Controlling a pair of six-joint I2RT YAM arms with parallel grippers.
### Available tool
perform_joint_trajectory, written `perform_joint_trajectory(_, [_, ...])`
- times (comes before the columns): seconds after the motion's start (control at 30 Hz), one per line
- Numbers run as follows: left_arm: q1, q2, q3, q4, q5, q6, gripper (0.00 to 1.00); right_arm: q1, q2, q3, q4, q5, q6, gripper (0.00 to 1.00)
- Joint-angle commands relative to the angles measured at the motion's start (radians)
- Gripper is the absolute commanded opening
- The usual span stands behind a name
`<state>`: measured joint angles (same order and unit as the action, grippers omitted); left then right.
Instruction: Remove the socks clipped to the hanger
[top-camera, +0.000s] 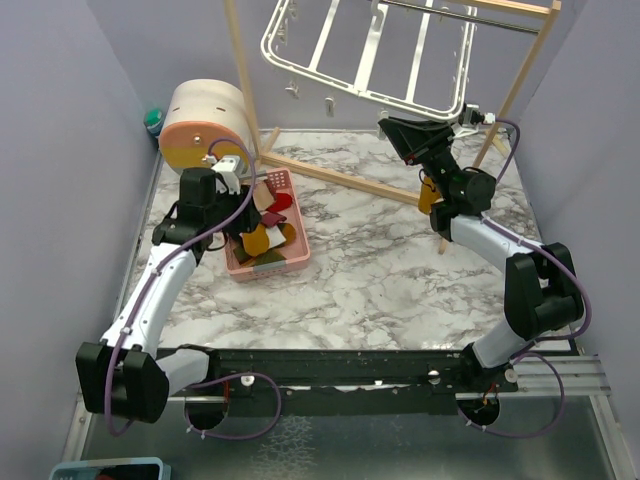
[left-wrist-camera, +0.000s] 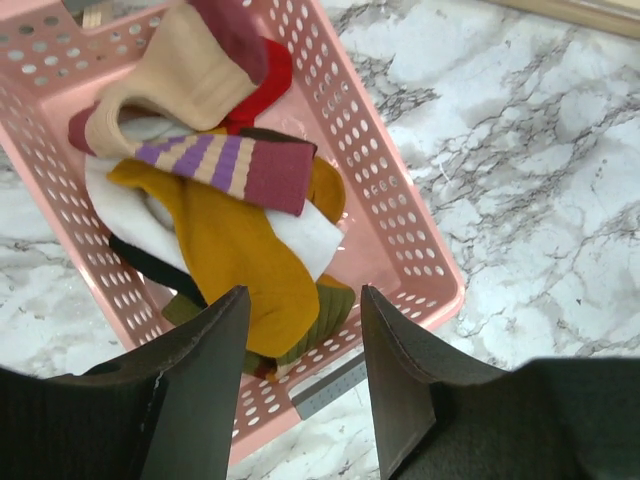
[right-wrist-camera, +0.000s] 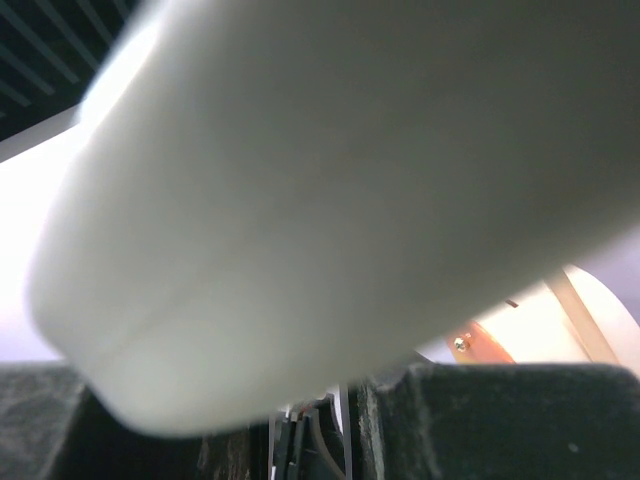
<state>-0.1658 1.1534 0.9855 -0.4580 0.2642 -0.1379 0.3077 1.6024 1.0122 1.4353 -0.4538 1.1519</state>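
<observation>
Left wrist view first: my left pincer (left-wrist-camera: 300, 305) is released, jaws wide apart and holding nothing, poised over the near end of a pink perforated basket (left-wrist-camera: 400, 200). Under it lies a heap of socks (left-wrist-camera: 215, 190). A mustard sock (left-wrist-camera: 235, 250) is on top, a maroon one with a purple-and-cream striped cuff (left-wrist-camera: 225, 165) lies across it, and a beige one (left-wrist-camera: 185, 70) sits toward the far end. White, red and olive show beneath. The basket stands on the marble counter (left-wrist-camera: 540, 200).

My right pincer (top-camera: 405, 135) is raised to the lower right corner of the hanger (top-camera: 365, 50), a white frame of crossbars hung tilted from the wooden rack (top-camera: 340, 175). The right wrist view is filled by a blurred white bar (right-wrist-camera: 330, 200), and that pincer is most likely clenched on it. A mustard piece (top-camera: 430, 193) hangs just under that arm — likely a sock, though I cannot see its clip.

I judge the socks light, limp and easily stretched, so I would pinch the fabric close under the clip and pull straight down. The frame is most likely steadied by my right pincer and would probably swing little.
</observation>
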Motion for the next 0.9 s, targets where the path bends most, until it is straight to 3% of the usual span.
perform_joint_trajectory(0.0, [0.000, -0.019, 0.069, 0.016, 0.057, -0.011, 0.50, 0.009, -0.028, -0.018, -0.004, -0.040, 0.006, 0.01])
perform_joint_trajectory(0.2, [-0.083, 0.040, 0.011, 0.297, 0.197, -0.104, 0.51, 0.008, -0.047, -0.013, -0.028, -0.046, -0.004, 0.01])
perform_joint_trajectory(0.5, [-0.520, 0.287, -0.020, 0.770, -0.116, 0.128, 0.53, 0.008, -0.084, 0.013, -0.105, -0.073, -0.044, 0.01])
perform_joint_trajectory(0.7, [-0.594, 0.506, 0.019, 1.071, -0.146, 0.181, 0.55, 0.008, -0.111, 0.014, -0.130, -0.083, -0.055, 0.01])
perform_joint_trajectory(0.87, [-0.655, 0.658, 0.107, 1.232, -0.156, 0.208, 0.60, 0.008, -0.131, 0.017, -0.148, -0.088, -0.062, 0.01])
